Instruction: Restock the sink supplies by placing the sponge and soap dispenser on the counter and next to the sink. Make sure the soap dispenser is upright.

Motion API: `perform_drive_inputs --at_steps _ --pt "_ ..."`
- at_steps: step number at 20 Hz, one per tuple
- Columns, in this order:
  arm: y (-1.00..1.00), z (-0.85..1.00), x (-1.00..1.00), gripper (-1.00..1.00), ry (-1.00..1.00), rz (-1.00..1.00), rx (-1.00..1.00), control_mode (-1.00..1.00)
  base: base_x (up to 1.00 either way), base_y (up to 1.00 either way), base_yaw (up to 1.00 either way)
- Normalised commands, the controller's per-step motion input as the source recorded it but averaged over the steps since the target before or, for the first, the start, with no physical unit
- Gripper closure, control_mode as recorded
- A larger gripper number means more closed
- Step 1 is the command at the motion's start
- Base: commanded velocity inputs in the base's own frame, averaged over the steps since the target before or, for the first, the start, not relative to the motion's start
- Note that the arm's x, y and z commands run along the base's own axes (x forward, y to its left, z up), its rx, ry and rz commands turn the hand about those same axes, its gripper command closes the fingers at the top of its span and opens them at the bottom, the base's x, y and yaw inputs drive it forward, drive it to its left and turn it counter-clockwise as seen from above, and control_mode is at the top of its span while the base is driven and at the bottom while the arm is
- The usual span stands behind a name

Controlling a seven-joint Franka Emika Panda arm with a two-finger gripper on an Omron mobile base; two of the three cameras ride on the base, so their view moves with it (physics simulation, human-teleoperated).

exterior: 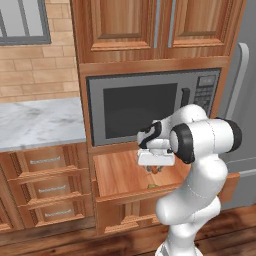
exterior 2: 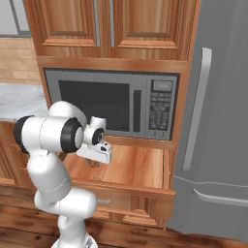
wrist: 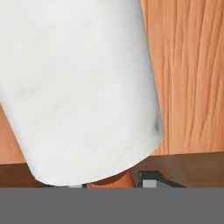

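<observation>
- The white arm reaches down into an open wooden drawer set directly below a built-in microwave; the gripper hangs just above the drawer floor.
- From the right base view, the gripper points downward over the left half of the drawer, with the hand's white body hiding most of the fingers.
- In the hand view, the soap dispenser appears as a broad white marbled cylinder very close to the camera; an orange-brown part of it shows at its lower end, beside one dark fingertip.
- The bottle lies between the fingers, but whether the pads press on it cannot be told; the width of the jaw opening is likewise hidden.
- A small orange-brown spot below the hand in the left base view marks the dispenser inside the drawer.
- The counter, a white-grey marbled slab before a tan brick backsplash, lies to the left of the microwave column, well apart from the gripper.
- A grey refrigerator stands to the right of the drawer.
</observation>
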Motion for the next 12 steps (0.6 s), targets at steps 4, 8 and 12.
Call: perform_drive_inputs --at_steps 4,8,12 --pt "0.00 0.48 -0.13 1.00 0.05 0.13 0.00 -1.00 0.00 0.00 0.00" --pt "0.00 0.14 -0.02 1.00 0.12 0.31 0.00 -1.00 0.00 0.00 0.00" --pt "-0.10 0.15 -0.21 1.00 0.03 0.45 0.00 -1.00 0.00 0.00 0.00"
